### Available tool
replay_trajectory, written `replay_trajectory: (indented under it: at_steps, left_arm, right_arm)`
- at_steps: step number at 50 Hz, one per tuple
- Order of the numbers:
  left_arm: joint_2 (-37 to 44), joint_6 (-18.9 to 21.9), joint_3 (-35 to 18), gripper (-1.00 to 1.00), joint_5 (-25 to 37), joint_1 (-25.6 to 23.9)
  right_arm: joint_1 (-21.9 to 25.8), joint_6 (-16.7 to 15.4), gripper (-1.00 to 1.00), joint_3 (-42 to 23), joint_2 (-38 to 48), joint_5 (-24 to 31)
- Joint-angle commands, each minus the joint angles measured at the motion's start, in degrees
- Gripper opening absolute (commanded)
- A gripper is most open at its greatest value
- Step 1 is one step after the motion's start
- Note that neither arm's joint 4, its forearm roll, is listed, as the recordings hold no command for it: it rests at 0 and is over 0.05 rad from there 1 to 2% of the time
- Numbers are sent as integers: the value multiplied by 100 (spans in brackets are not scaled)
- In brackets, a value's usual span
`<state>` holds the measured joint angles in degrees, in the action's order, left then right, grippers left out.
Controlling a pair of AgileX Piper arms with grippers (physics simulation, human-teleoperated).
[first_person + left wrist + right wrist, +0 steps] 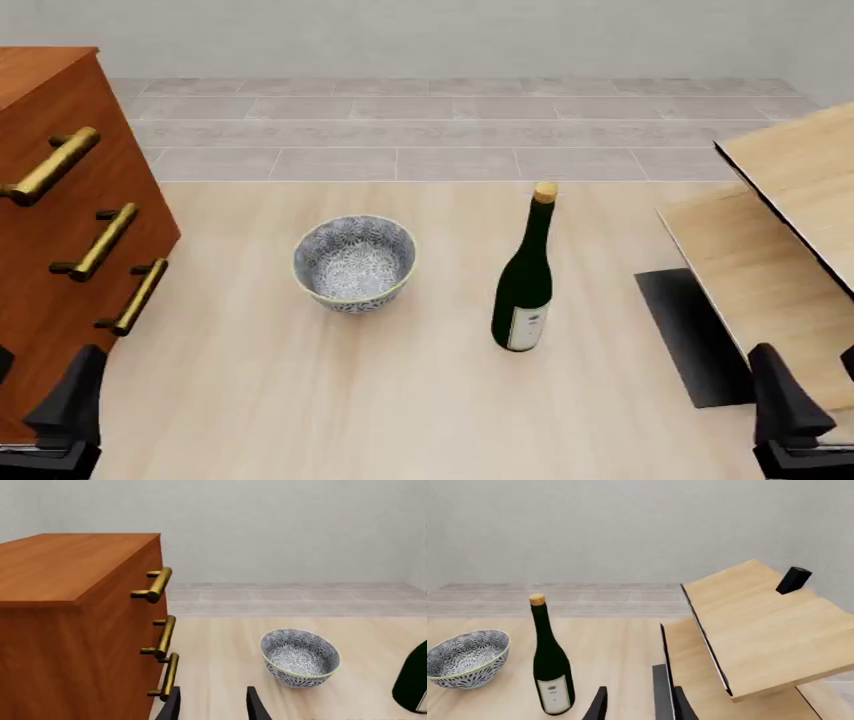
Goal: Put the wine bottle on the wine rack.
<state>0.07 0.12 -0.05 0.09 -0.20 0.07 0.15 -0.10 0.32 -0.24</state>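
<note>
Wine bottle (525, 275) untouched by either set of fingers: left gripper (212, 705) parted and empty near cabinet (54, 230), right gripper (635, 705) parted and empty beside wine rack (781, 230). Stands upright mid-desk (400, 400), between patterned bowl (354, 263) and rack, clear of both.

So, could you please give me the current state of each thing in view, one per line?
wine bottle: upright on the table, corked, not held.
bowl: upright, empty.
cabinet: drawers closed.
wine rack: no bottle on it.
left gripper: open, holding nothing.
right gripper: open, holding nothing.
</note>
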Motion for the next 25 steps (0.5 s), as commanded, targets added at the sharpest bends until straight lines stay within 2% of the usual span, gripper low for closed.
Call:
replay_trajectory:
  at_steps: [1, 7, 17, 25]
  left_arm:
    - [3, 38, -27, 100, 72, -71]
    - [0, 119, -44, 100, 108, -88]
    - [-3, 152, -68, 100, 133, -32]
    - [2, 255, -52, 100, 112, -91]
  right_arm:
    - [71, 60, 100, -36, 117, -96]
    - [87, 127, 100, 4, 291, -303]
    - [388, 25, 100, -30, 1455, -1394]
    - [616, 72, 100, -159, 2472, -2278]
